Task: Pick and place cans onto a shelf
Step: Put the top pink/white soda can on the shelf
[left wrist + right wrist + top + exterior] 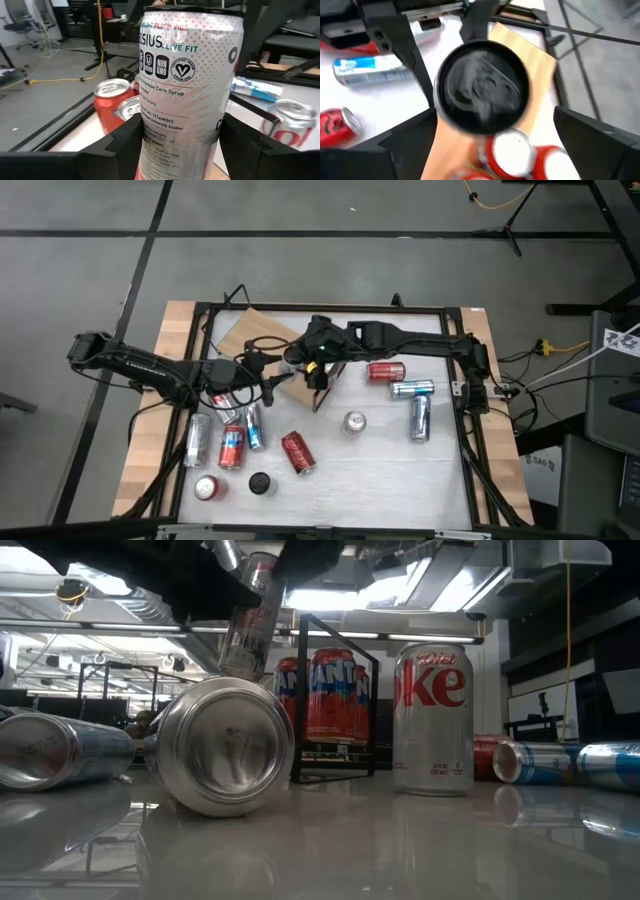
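Note:
A slim white-and-pink can (187, 75) with a black top (482, 87) stands between the fingers of my left gripper (182, 137), which is shut on it beside the shelf (255, 340). My right gripper (490, 130) hovers over that can with its fingers spread wide on either side of the black top. In the high view my right gripper (315, 372) is over the wooden shelf's near end. Red cans (330, 695) stand upright on the shelf behind its black frame (300, 700). Several more cans lie or stand on the white table. My left gripper pinches the can's side wall on its lower half (165, 137) between its two fingers (125, 142), coming in nearly level from the table's left. In the low view the can (245, 620) is slightly tilted and lifted clear of the table.
A Diet Coke can (432, 720) stands upright mid-table. A red can (225, 745) lies close to the low camera. Red and blue-silver cans lie at right (412, 389) and at left front (231, 446). A can with a black top stands near the front.

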You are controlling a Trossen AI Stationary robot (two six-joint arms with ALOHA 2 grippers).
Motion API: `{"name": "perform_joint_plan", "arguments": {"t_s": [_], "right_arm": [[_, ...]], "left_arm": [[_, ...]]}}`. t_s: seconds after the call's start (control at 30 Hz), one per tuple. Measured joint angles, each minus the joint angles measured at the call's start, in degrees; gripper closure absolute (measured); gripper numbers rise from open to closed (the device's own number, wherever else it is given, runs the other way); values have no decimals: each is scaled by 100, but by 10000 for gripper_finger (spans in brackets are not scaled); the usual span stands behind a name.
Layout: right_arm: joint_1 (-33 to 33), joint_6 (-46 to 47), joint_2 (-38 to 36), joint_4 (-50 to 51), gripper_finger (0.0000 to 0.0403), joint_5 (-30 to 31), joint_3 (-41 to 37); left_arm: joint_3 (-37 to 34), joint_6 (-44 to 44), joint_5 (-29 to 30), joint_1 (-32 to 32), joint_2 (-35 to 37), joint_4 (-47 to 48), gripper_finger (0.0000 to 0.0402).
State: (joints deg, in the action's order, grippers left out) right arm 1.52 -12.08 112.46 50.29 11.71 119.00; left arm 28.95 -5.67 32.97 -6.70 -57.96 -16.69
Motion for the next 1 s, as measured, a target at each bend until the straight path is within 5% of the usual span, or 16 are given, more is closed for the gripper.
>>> {"name": "perform_joint_plan", "arguments": {"t_s": [0.4,0.7,1.0], "right_arm": [[662,-691,-23,571,22,-332,562],[1537,-793,-22,517,22,-1327,562],[1938,-793,18,497,22,-1430,560]], "left_arm": [[2,247,-155,1137,1,0,193],[2,542,-1796,2728,-34,-11,193],[4,491,-3485,3842,-806,-849,193]]}}
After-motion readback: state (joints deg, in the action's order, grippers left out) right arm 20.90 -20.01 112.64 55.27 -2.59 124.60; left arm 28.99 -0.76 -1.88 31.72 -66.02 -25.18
